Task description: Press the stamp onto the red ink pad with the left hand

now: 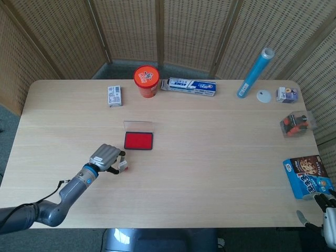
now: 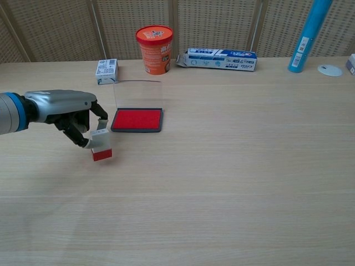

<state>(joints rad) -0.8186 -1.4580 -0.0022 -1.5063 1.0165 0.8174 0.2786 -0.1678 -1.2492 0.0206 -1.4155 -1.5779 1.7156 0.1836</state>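
Beside the red ink pad (image 2: 137,120), toward the robot and to its left: the left hand (image 2: 72,112), fingers closed around the stamp (image 2: 101,146). The stamp was white-bodied with a red base, its base turned down toward the table (image 2: 222,183); whether it touched the wood could not be told. It was off the pad, near its front left corner.

Red ink pad: shallow dark tray, red inked surface exposed, clear lid (image 2: 137,95) standing upright at its far edge.

Behind the pad, along the far side of the table: a small white box (image 1: 114,96); an orange cup (image 1: 146,80) with its red lid on, contents hidden; a white-and-blue long carton (image 1: 189,86), lying flat, its left end open.

Well to the right of the pad: a blue tube (image 1: 255,72), a white disc (image 1: 264,96), a small purple-and-white carton (image 1: 287,94), a clear container (image 1: 297,124) holding orange and dark pieces too small to identify, and a blue snack box (image 1: 307,175).

Right hand (image 1: 328,216): only part showed at the head view's lower right corner, far from the pad; it was about half open.
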